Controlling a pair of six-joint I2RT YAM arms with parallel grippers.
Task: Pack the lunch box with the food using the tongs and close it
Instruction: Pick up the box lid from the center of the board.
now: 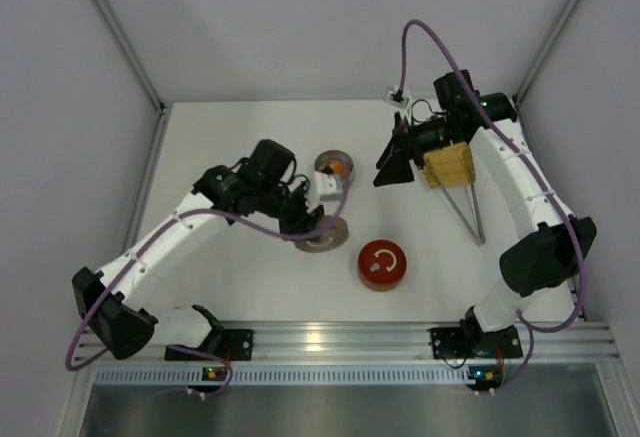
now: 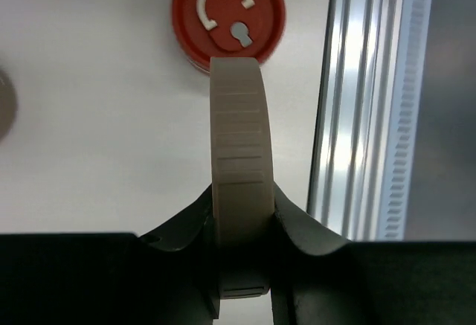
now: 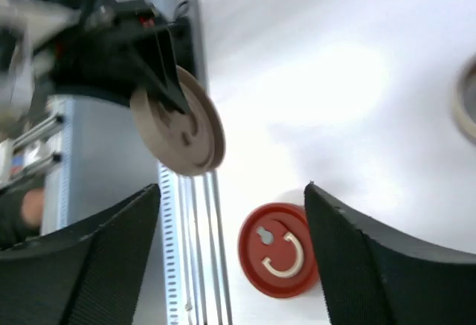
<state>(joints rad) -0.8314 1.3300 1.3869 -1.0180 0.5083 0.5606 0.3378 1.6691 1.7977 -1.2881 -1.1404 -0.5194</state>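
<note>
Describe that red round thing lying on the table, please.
The red lid is a thick round disc, glossy like plastic or painted metal. Its top bears a white hook-shaped open ring and a small grey keyhole-shaped tab. It lies flat on the white table, face up, near the front rail, between the two arms. Nothing touches it.

Two white-shelled arms (image 1: 170, 237) with black joints and wrists, each trailing a purple cable (image 1: 425, 32).
</note>
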